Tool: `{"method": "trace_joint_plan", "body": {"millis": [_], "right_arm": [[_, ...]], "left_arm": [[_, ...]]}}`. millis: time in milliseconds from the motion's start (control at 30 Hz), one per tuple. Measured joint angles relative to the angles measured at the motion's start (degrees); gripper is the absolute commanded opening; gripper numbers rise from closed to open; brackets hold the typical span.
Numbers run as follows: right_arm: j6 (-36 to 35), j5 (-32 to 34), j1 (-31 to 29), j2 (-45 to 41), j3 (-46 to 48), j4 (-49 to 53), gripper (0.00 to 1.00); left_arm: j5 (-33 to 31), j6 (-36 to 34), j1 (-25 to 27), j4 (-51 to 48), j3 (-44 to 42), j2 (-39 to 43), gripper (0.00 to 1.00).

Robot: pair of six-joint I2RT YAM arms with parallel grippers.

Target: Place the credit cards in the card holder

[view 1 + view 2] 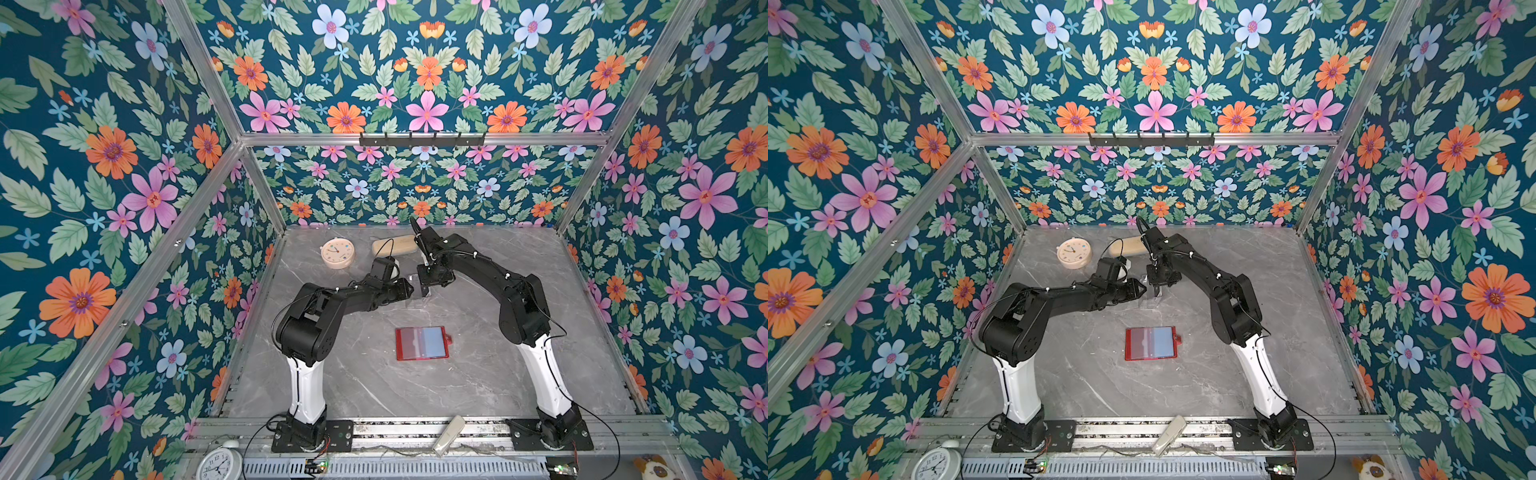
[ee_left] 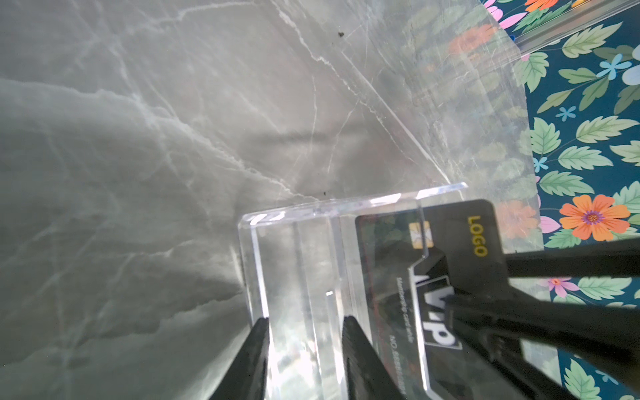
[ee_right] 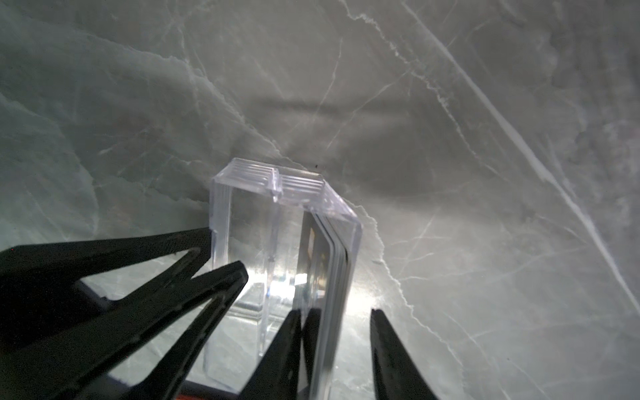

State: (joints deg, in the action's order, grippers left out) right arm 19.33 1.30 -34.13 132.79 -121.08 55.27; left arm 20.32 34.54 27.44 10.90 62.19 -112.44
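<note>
Count first: a dark card point(image 2: 460, 235), one flat red case, one clear card holder point(image 2: 294, 221) and two arms. There was also one peach clock point(image 1: 337, 252) and one beige oblong thing point(image 1: 395, 245) at the far side of the tabletop point(image 1: 478, 374). The holder stood around the middle of the tabletop, right where both arms met. The left gripper point(image 2: 304, 320) had its jaws narrow and clamped on one end of the holder, a finger pressed on either side of the acrylic. The right gripper point(image 3: 337, 311) had narrow jaws too, straddling the dark card, which stood on edge partly down in the holder. One finger touched the card, but there was a visible gap on the other side, so not a real pinch. That card read "LOGO" in yellow and "VIP" in white, plus a small "Membership card" line and a "NO." number too blurry to read. The red case, with a bluish panel in it, lay flat, nearer than the holder and well apart from both jaws. I couldn't make out any print on it.
</note>
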Motion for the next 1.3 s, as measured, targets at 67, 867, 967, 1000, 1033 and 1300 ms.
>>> {"method": "trace_joint_plan", "body": {"millis": [67,867,967,1000,1033,1300], "right_arm": [[0.0,0.7,-0.2,0.1,-0.6,0.5,0.32],[-0.6,3.8,-1.4,1.0,-5.0,4.0,0.11],[-0.7,4.3,-1.6,1.4,-5.7,4.5,0.11],[-0.8,4.7,-1.7,1.5,-6.0,4.7,0.11],[-1.0,4.9,-1.8,1.6,-6.3,4.9,0.11],[-1.4,6.3,-2.3,2.2,-7.9,5.9,0.07]], "left_arm": [[0.0,0.0,0.0,0.0,0.0,0.0,0.36],[-0.9,0.0,0.0,0.8,0.3,-0.5,0.36],[-1.0,0.3,0.0,0.9,0.3,-0.5,0.36],[-1.0,0.4,0.0,0.9,0.3,-0.5,0.36],[-1.0,0.4,0.0,0.9,0.3,-0.5,0.36],[-1.0,0.7,0.0,1.1,0.2,-0.5,0.36]]}}
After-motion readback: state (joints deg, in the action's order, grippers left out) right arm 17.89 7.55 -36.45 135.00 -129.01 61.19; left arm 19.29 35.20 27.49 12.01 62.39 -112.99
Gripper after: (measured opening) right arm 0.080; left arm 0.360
